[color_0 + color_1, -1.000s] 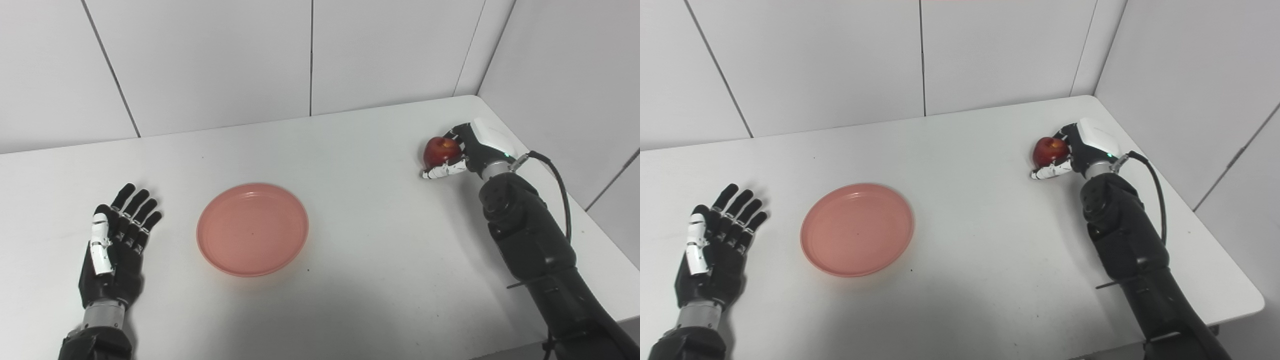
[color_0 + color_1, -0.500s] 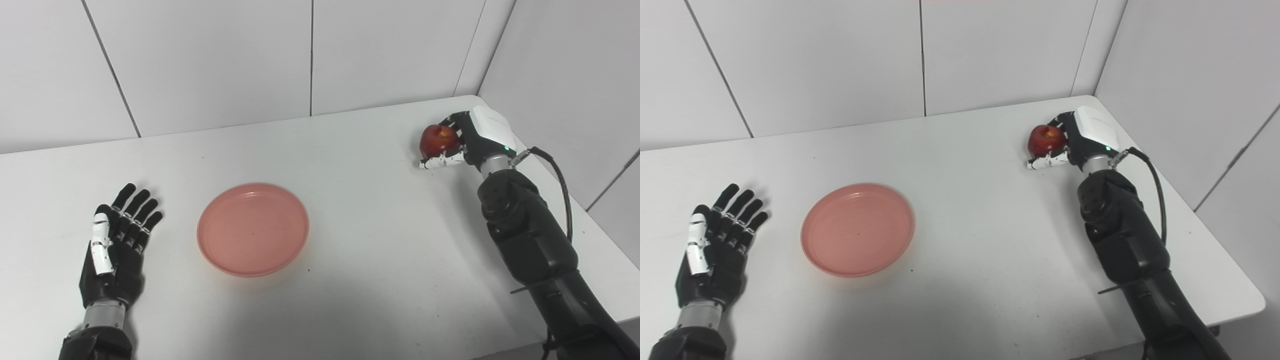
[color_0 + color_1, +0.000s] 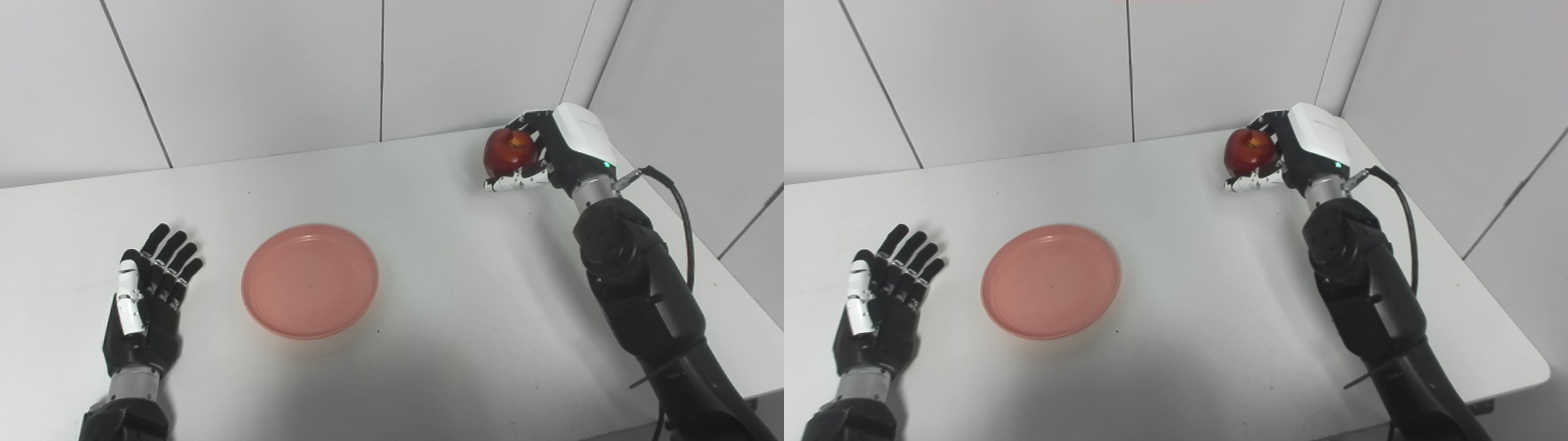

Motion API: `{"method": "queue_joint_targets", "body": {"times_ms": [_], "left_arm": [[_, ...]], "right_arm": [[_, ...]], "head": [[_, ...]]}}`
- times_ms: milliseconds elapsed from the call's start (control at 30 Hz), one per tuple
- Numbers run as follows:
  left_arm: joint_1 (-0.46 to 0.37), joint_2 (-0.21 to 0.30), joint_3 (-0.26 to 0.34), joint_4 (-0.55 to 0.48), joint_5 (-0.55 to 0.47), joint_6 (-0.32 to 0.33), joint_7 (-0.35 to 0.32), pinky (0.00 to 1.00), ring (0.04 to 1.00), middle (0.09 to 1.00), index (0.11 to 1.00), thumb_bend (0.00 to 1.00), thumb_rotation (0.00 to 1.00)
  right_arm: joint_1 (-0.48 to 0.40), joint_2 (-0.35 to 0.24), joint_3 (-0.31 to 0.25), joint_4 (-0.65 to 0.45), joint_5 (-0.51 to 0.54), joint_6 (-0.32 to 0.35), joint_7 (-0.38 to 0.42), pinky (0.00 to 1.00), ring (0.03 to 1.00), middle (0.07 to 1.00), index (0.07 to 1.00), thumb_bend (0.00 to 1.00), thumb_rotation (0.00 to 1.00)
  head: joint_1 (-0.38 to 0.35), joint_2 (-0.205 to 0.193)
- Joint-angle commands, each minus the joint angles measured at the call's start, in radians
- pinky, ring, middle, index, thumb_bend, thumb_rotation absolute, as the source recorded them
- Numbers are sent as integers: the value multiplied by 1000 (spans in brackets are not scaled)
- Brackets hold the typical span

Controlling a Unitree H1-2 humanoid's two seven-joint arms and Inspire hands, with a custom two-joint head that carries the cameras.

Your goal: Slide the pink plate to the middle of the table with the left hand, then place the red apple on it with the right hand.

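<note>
White wall panels enclose a white desk [image 3: 429, 245] on two sides, meeting at the far right corner. Pink plate [image 3: 310, 280] lies flat near the middle of the desk, somewhat left of centre, with nothing on it; its placement suggests the sliding step is complete. Left robot hand [image 3: 149, 294] rests on the desk beside the plate, apart from it, fingers extended and spread, holding nothing, apparently parked clear of the plate. Right robot hand [image 3: 554, 150] is raised above the far right part of the desk, fingers and thumb closed around the red apple [image 3: 510, 151], stem end upward. The apple is off the surface and well apart from the plate. Judgement: the carry toward the plate is in hand; the wrap grip appears suited to keeping the round fruit from rolling out.
</note>
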Motion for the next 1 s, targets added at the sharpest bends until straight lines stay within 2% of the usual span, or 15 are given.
{"method": "queue_joint_targets", "body": {"times_ms": [0,133,300,367,567,633,833,967], "left_arm": [[-3,-6,-6,-28,6,-5,7,844,837,835,818,377,1000],[2,-17,-14,-49,20,3,21,837,833,829,814,379,1000],[8,-37,-27,-62,49,7,52,829,831,826,809,380,1000],[11,-46,-31,-73,57,13,61,829,832,827,808,384,1000],[13,-62,-41,-78,79,8,81,813,822,817,802,383,1000],[14,-67,-43,-82,85,9,89,804,816,811,796,380,1000],[18,-79,-51,-91,92,10,96,796,809,807,797,379,1000],[19,-88,-53,-92,97,7,102,781,796,800,791,373,1000]], "right_arm": [[-58,-2,8,-60,-15,-4,9,306,398,467,488,506,144],[-76,22,47,-86,-23,-11,31,330,427,489,487,507,143],[-98,72,85,-102,-5,-15,58,311,401,483,488,507,141],[-108,90,108,-91,-1,-38,58,311,398,480,488,507,141],[-130,151,175,-81,-7,-45,59,327,412,481,487,508,143],[-137,172,200,-73,-16,-50,54,301,392,478,487,509,143],[-147,225,246,-55,-28,-42,57,253,349,455,488,509,145],[-149,248,263,-31,-29,-47,51,279,376,472,488,509,144]], "head": [[17,1],[46,3],[110,8],[129,10],[193,15],[213,17],[249,20],[268,23]]}}
